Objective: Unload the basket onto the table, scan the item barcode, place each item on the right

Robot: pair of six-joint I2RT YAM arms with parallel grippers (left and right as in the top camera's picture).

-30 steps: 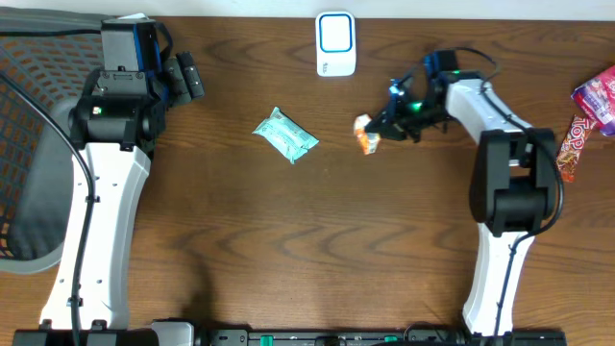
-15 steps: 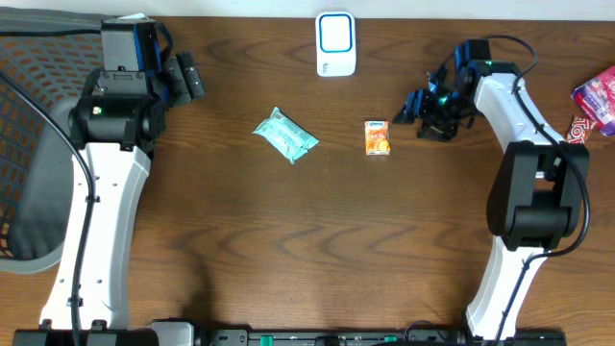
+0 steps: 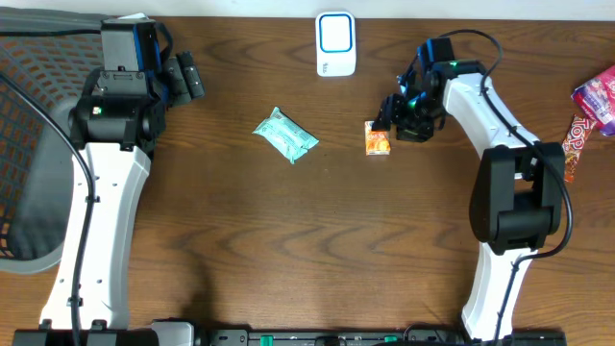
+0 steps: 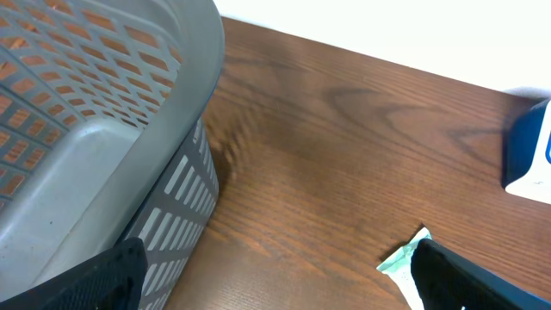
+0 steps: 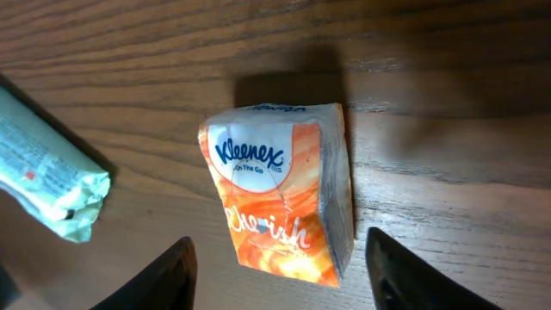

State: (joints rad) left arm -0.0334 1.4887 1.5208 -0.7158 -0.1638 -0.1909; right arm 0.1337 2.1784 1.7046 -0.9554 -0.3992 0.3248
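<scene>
An orange Kleenex tissue pack (image 3: 378,139) lies flat on the wooden table, label side up (image 5: 280,202); no barcode shows on it. My right gripper (image 3: 388,122) hovers right over it, open, with one dark finger (image 5: 164,275) on each side of the pack's lower end and neither touching it. The white and blue scanner (image 3: 335,43) stands at the table's far edge, up and left of the pack. My left gripper (image 3: 188,77) stays open at the far left, next to the basket, with nothing between its fingers (image 4: 95,280).
A pale green tissue pack (image 3: 285,135) lies left of the orange one, its end showing (image 5: 52,185) in the right wrist view. A grey mesh basket (image 3: 24,144) fills the left side. Snack packets (image 3: 594,96) lie at the right edge.
My right gripper let go of the orange pack, which now lies on the table. It swung off to the right, then came back over the pack with its jaws open.
</scene>
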